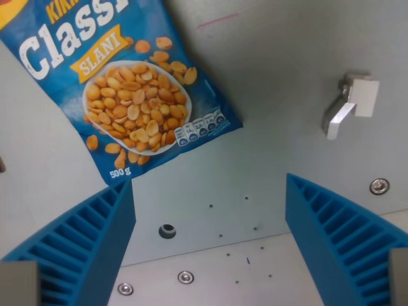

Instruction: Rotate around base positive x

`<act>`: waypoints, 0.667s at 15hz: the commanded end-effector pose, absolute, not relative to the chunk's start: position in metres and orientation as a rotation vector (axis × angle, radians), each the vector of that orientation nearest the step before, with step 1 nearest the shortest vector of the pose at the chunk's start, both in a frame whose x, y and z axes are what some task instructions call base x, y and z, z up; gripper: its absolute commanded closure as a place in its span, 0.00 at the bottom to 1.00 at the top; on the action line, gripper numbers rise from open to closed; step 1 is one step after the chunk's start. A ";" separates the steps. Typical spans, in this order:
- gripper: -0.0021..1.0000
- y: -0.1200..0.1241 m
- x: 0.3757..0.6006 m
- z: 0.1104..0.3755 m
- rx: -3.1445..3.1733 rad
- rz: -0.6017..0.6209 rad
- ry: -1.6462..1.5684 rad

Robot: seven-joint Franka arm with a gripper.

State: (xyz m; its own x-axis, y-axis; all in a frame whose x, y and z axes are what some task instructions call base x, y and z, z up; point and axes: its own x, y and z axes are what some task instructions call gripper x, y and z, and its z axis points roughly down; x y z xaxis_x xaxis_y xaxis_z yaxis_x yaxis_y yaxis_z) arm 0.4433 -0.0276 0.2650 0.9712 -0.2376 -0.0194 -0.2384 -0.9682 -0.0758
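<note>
Gripper (pixel 207 245): two blue ribbed fingers rise from the bottom corners of the wrist view, spread wide apart, with nothing between them.
Left finger (pixel 83 245): at the wrist view's left; its upper tip lies just below the lower edge of the bag, and contact cannot be judged from this angle.
Right finger (pixel 341 239): at the wrist view's right, over bare surface, well apart from the bag.
Gap between fingers: only the grey table (pixel 280 76) shows here, with a dark round hole (pixel 167 231), a scatter of small dots and two screw heads (pixel 185 276) along a seam.
Peanut bag (pixel 121 83): a sealed blue packet lying flat on the table, tilted so that its lower corner points toward the wrist view's right; it fills the upper left and runs out of frame at the top.
Bag print: white lettering "Classi", cut off at the frame edge, a yellow banner reading "SLANI", a white bowl heaped with golden peanuts, loose peanuts around it, "500 g" near the lower edge and a row of small nutrition boxes.
Bag contents: not visible through the opaque film.
Metal bracket (pixel 349 105): a small silver and white fitting standing on the table at the upper right, well apart from the bag.
Bolt (pixel 379 186): a round head in the table, below the bracket.
</note>
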 end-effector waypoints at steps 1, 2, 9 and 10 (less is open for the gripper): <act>0.00 -0.032 0.443 0.267 -2.849 0.052 0.322; 0.00 -0.032 0.443 0.267 -2.835 0.055 0.321; 0.00 -0.032 0.443 0.267 -2.743 0.070 0.311; 0.00 -0.032 0.443 0.267 -2.730 0.072 0.309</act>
